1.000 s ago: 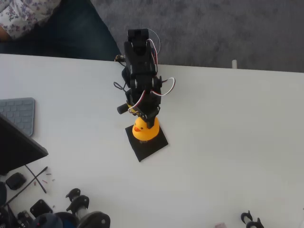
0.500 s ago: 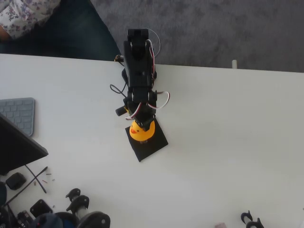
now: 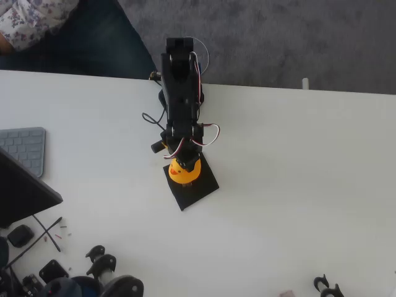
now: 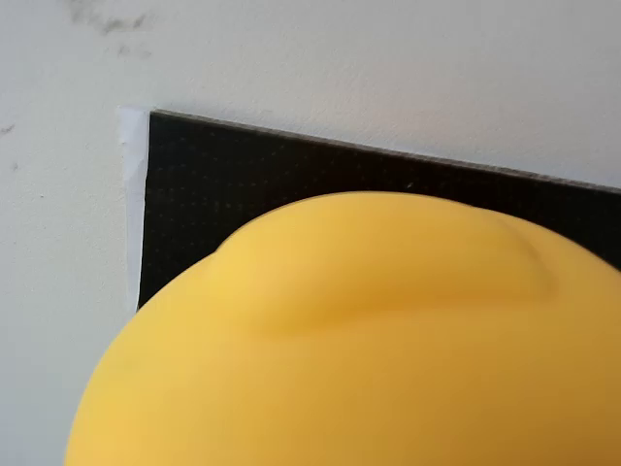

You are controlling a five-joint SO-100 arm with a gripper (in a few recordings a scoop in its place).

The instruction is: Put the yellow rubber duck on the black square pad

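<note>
Lowering toward the table in the overhead view, the arm is shifting a little toward 9 o'clock over the last second, and the yellow rubber duck [image 3: 183, 171] is travelling with it, now sitting over the 12 o'clock corner of the black square pad [image 3: 197, 189] rather than nearer its middle. The gripper [image 3: 185, 159] is reaching down from 12 o'clock, its tip meeting the duck's back; because the duck is moving together with it, I judge the fingers to be closed around the duck, though the fingers themselves are hidden behind the arm's body. Most of the pad is lying bare toward 5 o'clock of the duck. This shift suggests the placing step is nearly finished: the duck is over the pad and only needs setting down and letting go. Whether it is already touching the pad I cannot tell from above.

Looking through the wrist view, the yellow rubber duck [image 4: 369, 340] is bulging across the lower part of the picture, with the black square pad [image 4: 243, 184] showing just beyond it toward 12 o'clock and a corner of the pad at 10 o'clock against the white table [image 4: 320, 58]. The fingers are not visible here.

No containers are taking part; the pad is the only receiving surface, and nothing other than the duck is over it.
</note>
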